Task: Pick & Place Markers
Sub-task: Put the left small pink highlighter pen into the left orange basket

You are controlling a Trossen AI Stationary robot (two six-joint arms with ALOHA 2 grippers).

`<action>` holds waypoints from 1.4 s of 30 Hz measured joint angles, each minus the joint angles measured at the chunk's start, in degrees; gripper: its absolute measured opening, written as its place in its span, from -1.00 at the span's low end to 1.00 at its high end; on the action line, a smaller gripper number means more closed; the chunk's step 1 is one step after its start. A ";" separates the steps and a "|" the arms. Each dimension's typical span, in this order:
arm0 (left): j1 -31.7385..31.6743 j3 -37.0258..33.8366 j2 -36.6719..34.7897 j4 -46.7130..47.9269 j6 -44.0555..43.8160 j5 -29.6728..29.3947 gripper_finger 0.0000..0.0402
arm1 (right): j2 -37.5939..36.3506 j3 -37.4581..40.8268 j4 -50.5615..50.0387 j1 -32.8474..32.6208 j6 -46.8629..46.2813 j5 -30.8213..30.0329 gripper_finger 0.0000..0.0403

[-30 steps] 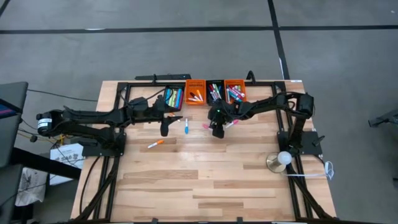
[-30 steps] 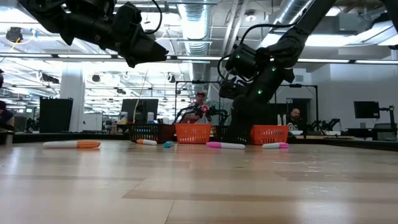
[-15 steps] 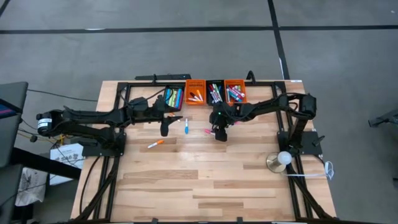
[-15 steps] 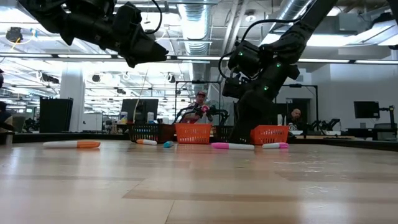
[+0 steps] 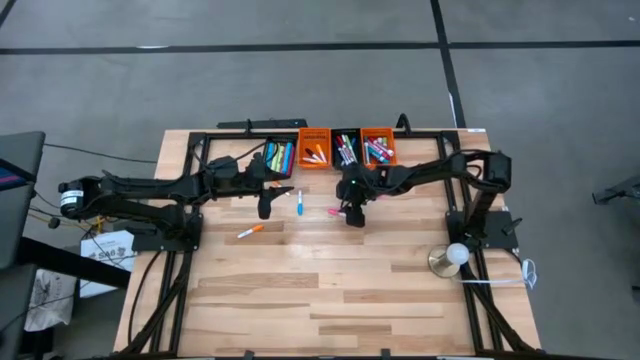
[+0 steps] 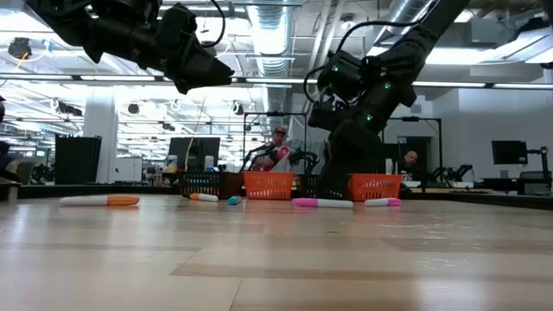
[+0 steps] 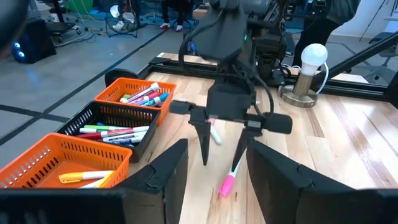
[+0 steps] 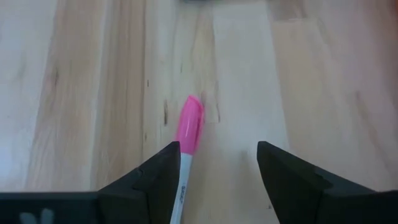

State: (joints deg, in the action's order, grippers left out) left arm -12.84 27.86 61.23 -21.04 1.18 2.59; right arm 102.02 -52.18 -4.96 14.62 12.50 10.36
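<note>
Several markers lie flat on the wooden table: an orange-capped one (image 5: 250, 230), a blue one (image 5: 299, 203) and a pink one (image 5: 334, 211) (image 8: 189, 132). My right gripper (image 5: 352, 214) (image 8: 217, 149) is open, tilted down just over the pink marker, whose white barrel runs under one finger (image 8: 163, 177); whether that finger touches it, I cannot tell. A second pink marker (image 7: 214, 134) lies beyond that gripper. My left gripper (image 5: 265, 206) (image 7: 214, 155) hangs open above the table, left of the blue marker, holding nothing.
Along the far edge stands a row of bins with markers in them: black (image 5: 279, 156), orange (image 5: 315, 148), black (image 5: 347, 148), orange (image 5: 378, 146). A lamp with a round bulb (image 5: 455, 254) stands near the right arm's base. The near half of the table is bare wood.
My right gripper has risen a little and drifted slightly toward the near edge, staying open. The pink marker under it has slid a short way along the table.
</note>
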 joint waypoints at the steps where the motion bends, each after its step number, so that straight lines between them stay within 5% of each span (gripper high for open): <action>1: 0.00 0.00 0.00 0.00 -0.01 0.00 -0.21 | -0.37 -0.13 0.04 -0.04 0.01 0.01 0.01; 10: 0.00 0.00 0.00 -0.02 0.01 0.00 -0.21 | -3.48 -0.14 -6.65 -1.86 0.08 0.32 0.01; 23: 0.00 0.00 0.00 -0.02 -0.01 0.00 -0.21 | 5.57 -0.64 -4.91 -1.61 6.70 1.04 -0.07; 37: 0.00 0.00 0.00 -0.03 -0.01 0.00 -0.21 | 3.70 -1.39 -6.17 -1.41 6.90 0.29 -0.86; 42: 0.00 0.00 0.20 -0.11 -0.18 0.79 -0.21 | 3.78 -2.83 -6.99 -2.10 6.90 -0.02 -0.89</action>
State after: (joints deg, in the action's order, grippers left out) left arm -12.84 27.86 61.43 -21.15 0.99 3.38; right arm 105.80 -55.01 -11.95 12.53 19.40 10.34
